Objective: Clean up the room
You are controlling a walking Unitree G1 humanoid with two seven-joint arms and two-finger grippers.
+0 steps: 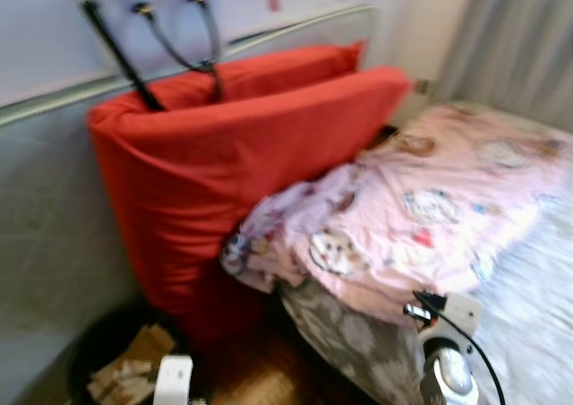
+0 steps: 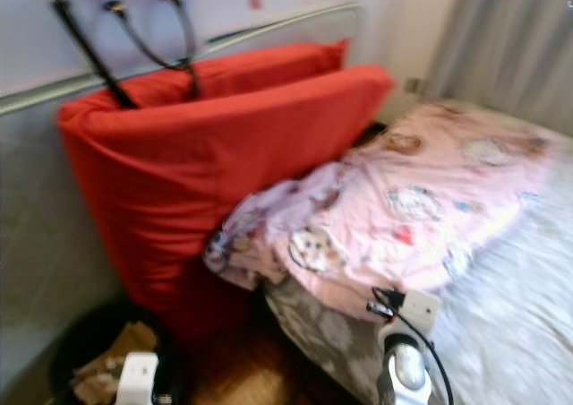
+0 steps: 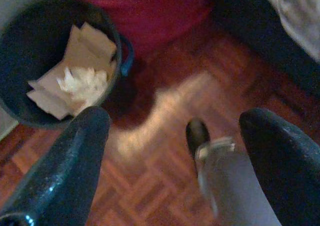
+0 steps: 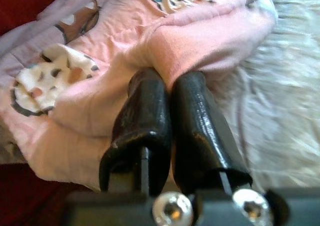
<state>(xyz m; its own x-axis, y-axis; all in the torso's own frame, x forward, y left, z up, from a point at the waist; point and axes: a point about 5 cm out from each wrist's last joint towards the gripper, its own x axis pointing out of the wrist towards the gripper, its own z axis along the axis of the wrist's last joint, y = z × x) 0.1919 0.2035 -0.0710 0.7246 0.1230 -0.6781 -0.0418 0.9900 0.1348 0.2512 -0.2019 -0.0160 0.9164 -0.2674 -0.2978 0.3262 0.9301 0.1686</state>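
Pinching pink blanket (image 4: 165, 51) edge, right hand (image 4: 170, 86) fingertips buried; left hand (image 3: 175, 131) wide over floor.

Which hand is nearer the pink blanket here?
Right. The right hand is at the pink blanket, fingers together against its edge. The left hand hangs open above the wooden floor near the bin.

Large cushion (image 1: 242, 163): solid red fabric. Rumpled blanket (image 1: 430, 208): pale pink with cartoon prints in white, brown and blue. Bed sheet (image 1: 528, 306): light grey-white. Round bin (image 3: 30, 51): dark, containing tan and white paper scraps. Parquet floor (image 3: 165, 151): reddish-brown wood.
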